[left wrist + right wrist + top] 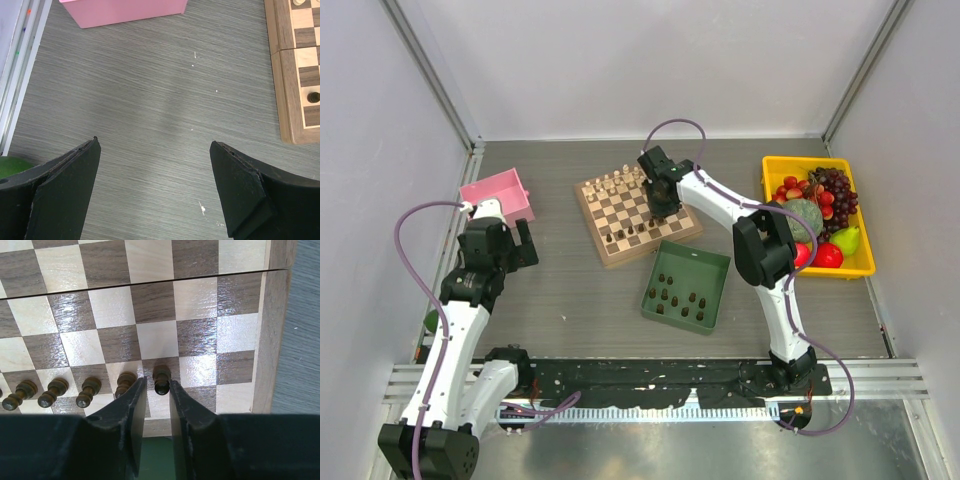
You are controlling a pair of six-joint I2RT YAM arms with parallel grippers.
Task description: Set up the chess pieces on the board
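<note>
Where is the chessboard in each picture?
Top view: board in the middle, slightly back.
Left wrist: board is a strip at the right edge.
Right wrist: board fills most of the picture.
Shared landmark: dark pawns on its edge rows.

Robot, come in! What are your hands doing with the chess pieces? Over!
Left gripper open, over the table. Right gripper snug around a dark pawn standing on the chessboard, grip unclear. Neighbouring pawn close beside one finger.
</note>
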